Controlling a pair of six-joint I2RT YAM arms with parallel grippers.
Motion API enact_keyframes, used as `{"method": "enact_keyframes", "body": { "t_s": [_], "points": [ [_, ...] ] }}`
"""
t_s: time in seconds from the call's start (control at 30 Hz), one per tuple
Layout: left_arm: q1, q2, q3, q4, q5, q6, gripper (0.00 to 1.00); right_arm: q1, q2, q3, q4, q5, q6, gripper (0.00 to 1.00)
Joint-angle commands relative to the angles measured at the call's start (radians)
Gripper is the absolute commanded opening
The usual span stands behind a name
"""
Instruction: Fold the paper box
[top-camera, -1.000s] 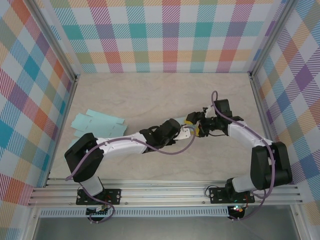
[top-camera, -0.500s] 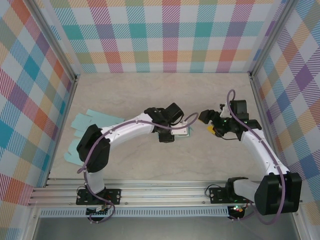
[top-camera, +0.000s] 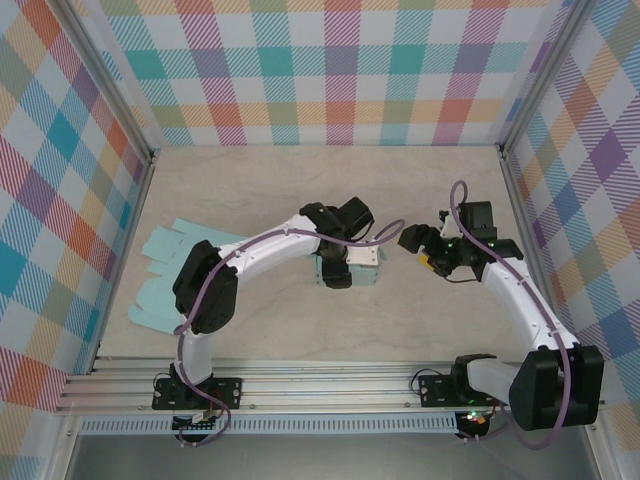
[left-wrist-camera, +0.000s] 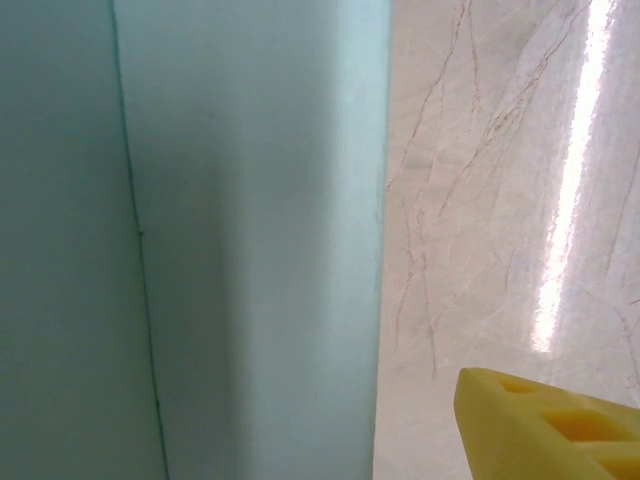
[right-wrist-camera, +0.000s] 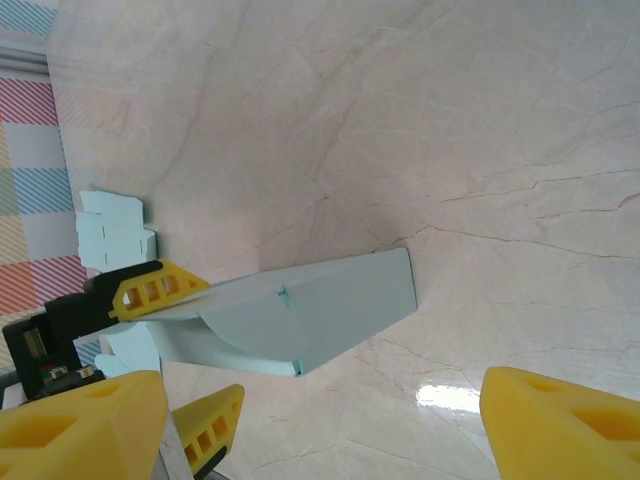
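Note:
The pale teal paper box (top-camera: 362, 262) lies on its side on the table's middle, folded into a sleeve with a curved flap tucked at its near end (right-wrist-camera: 310, 310). My left gripper (top-camera: 343, 272) straddles the box's left end with its jaws apart: one yellow finger (right-wrist-camera: 155, 288) touches the top panel, the other finger (right-wrist-camera: 205, 425) stands clear below. Up close, the box wall (left-wrist-camera: 250, 250) shows beside one fingertip (left-wrist-camera: 545, 430). My right gripper (top-camera: 422, 250) hovers open to the right of the box, with nothing between its fingers (right-wrist-camera: 320, 430).
Several flat teal box blanks (top-camera: 175, 265) lie spread at the table's left side, also seen as blanks (right-wrist-camera: 112, 232) in the right wrist view. Checked walls enclose the table on three sides. Bare marbled tabletop (top-camera: 330, 190) lies behind the box.
My left gripper has opened and let go of the box, which now rests on the table. My right gripper pulled away to the right a second ago and has since stayed put.

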Motion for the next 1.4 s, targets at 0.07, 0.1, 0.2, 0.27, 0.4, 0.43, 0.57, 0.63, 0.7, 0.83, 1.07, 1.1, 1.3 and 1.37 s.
{"method": "enact_keyframes", "body": {
  "t_s": [0.07,0.1,0.2,0.27,0.4,0.43,0.57,0.63,0.7,0.83,1.07,1.1,1.3,1.37],
  "points": [
    [0.007,-0.057,0.03,0.034,-0.03,0.02,0.77,-0.005,-0.016,0.022,-0.013,0.01,-0.059,0.78],
    [0.008,-0.077,0.027,0.046,-0.037,0.018,0.77,-0.005,-0.021,0.027,-0.017,0.013,-0.068,0.76],
    [0.008,-0.144,0.008,0.086,-0.044,-0.001,0.78,-0.003,-0.036,0.043,-0.029,0.022,-0.096,0.7],
    [0.009,-0.199,-0.015,0.122,-0.047,-0.022,0.78,0.001,-0.049,0.054,-0.039,0.044,-0.115,0.67],
    [0.029,-0.319,-0.085,0.237,-0.078,-0.147,0.76,0.032,-0.073,0.083,-0.072,0.119,-0.164,0.63],
    [0.039,-0.343,-0.101,0.263,-0.09,-0.2,0.76,0.044,-0.075,0.09,-0.079,0.136,-0.176,0.63],
    [0.129,-0.447,-0.191,0.324,-0.045,-0.519,0.76,0.151,-0.067,0.14,-0.123,0.276,-0.237,0.62],
    [0.152,-0.495,-0.267,0.35,-0.071,-0.633,0.77,0.216,-0.047,0.169,-0.145,0.358,-0.264,0.63],
    [0.167,-0.526,-0.333,0.345,-0.142,-0.737,0.76,0.27,-0.012,0.199,-0.164,0.414,-0.29,0.63],
    [0.177,-0.541,-0.435,0.339,-0.218,-0.785,0.73,0.326,0.068,0.246,-0.175,0.456,-0.329,0.63],
    [0.181,-0.52,-0.506,0.396,-0.167,-0.792,0.58,0.363,0.193,0.297,-0.171,0.468,-0.358,0.58],
    [0.181,-0.517,-0.504,0.399,-0.156,-0.788,0.57,0.364,0.201,0.299,-0.166,0.465,-0.359,0.58],
    [0.181,-0.496,-0.502,0.402,-0.088,-0.779,0.52,0.369,0.222,0.288,-0.14,0.435,-0.362,0.53],
    [0.182,-0.488,-0.506,0.41,-0.072,-0.779,0.52,0.368,0.227,0.283,-0.128,0.422,-0.361,0.51]
  ]
}}
